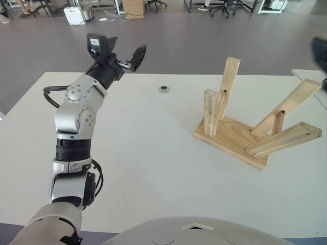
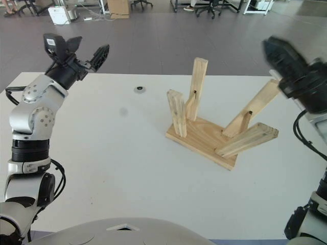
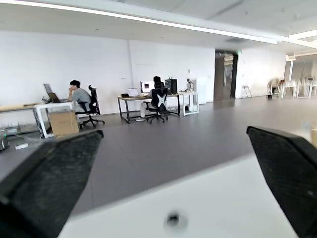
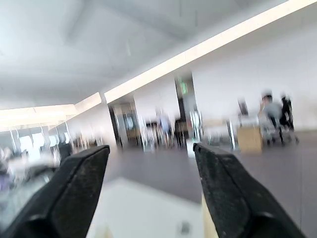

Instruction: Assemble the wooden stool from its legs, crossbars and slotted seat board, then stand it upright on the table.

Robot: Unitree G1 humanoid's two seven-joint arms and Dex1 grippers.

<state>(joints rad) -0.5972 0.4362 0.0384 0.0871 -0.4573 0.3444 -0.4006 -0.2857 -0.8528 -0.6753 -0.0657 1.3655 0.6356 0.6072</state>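
Left tool (image 1: 133, 58) and right tool (image 2: 276, 51) are spread, empty. Stool (image 1: 230, 135) sits legs-up near the bench's (image 1: 153, 153) right edge; flipping seems next.

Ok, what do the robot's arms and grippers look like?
The left arm is silver-grey rounded segments with black joint bands and a looping black cable. Its left gripper and right gripper are black with wedge-shaped fingers; a white-labelled black camera tops the left wrist.
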